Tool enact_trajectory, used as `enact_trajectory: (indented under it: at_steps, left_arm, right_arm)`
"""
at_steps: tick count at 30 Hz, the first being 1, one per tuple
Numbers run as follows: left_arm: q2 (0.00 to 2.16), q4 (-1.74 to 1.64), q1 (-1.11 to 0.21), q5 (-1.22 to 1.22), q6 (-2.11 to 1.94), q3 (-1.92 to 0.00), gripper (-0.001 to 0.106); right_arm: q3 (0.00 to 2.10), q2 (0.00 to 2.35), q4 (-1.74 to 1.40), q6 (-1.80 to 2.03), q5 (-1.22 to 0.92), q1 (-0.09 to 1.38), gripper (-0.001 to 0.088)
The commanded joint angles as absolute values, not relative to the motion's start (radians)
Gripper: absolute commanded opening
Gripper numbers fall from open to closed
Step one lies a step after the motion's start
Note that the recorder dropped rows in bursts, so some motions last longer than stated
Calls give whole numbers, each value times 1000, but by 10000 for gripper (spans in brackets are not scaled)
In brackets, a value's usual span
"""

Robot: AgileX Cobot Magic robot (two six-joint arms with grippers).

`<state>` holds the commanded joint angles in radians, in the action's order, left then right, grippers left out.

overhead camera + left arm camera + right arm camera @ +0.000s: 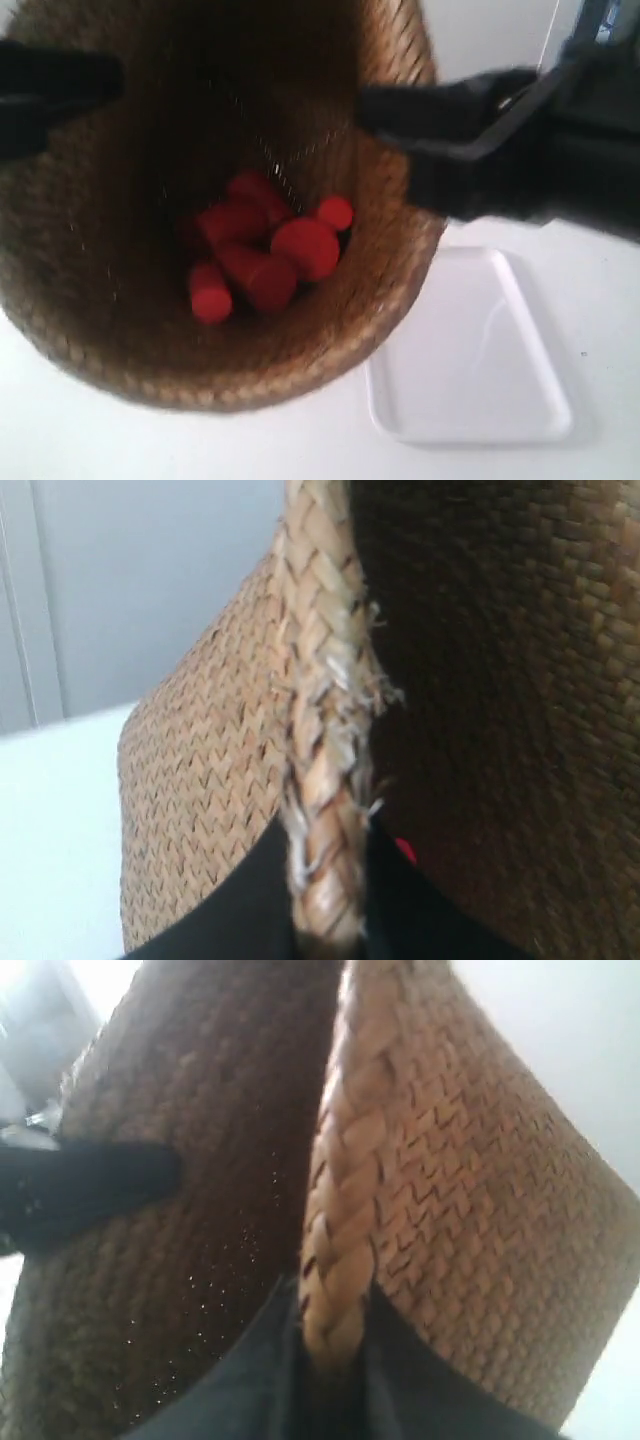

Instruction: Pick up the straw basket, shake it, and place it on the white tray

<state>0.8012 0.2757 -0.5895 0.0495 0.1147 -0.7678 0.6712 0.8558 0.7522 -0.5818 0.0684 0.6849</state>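
Exterior view is showing the basket [110, 300] hanging tilted over the worktop [600, 300], apparently lifted, with red pieces [262, 255] lying loose inside. Left fingers [235, 915] and right fingers [250, 1380] are each pinching its braided rim [325, 730], closed to the braid's thickness. It is probably handling light but springy, and the rim is looking like the firmest hold. Tray [470, 350] is lying at the basket's 4 o'clock, with a pale wall [480, 30] behind.

the table [600, 300] under me is plain white and bright, with soft, even light and only faint shadows. past its far edge i see a pale grey wall [150, 580], a lighter vertical strip [20, 600] running up it.
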Motion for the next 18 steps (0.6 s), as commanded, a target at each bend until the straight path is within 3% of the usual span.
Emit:
enact_trajectory:
  at_steps: [3,8,11,15,18]
  left_arm:
    - [891,284,-590,103,93,-708,0]
    - [774,272,-601,88,54,-843,0]
    - [755,253,-601,51,107,-840,0]
    - [895,239,-599,88,150,-727,0]
    - [885,270,-606,64,108,-780,0]
  right_arm:
    - [620,951,782,-590,181,659,0]
    - [765,801,788,-562,-144,660,0]
    - [725,762,743,-581,-54,657,0]
    - [586,934,748,-591,209,639,0]
    - [648,918,796,-525,19,639,0]
